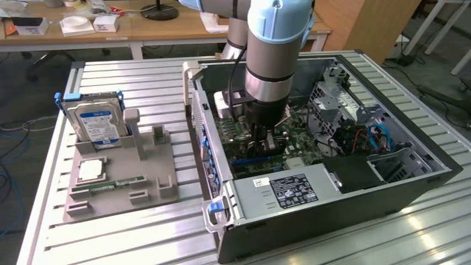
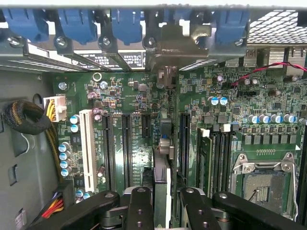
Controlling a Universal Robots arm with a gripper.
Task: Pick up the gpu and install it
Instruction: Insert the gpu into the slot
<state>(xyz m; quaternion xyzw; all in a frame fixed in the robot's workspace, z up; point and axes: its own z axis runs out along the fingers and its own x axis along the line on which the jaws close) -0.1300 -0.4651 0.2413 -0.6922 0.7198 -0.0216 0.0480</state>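
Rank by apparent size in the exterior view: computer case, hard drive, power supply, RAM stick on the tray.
1. computer case
2. power supply
3. hard drive, near the power supply in apparent size, so that order is unsure
4. RAM stick

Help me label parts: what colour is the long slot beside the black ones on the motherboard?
White slot, clearest in the wrist view.

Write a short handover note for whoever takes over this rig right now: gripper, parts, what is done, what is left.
The gripper is shut on the gpu, inside the open computer case.
The gpu is held edge-on above the motherboard slots, with its bracket at the case's rear openings.
Done: the card is picked up and brought into the case.
Left: whether it is seated cannot be told; the card is not yet released.
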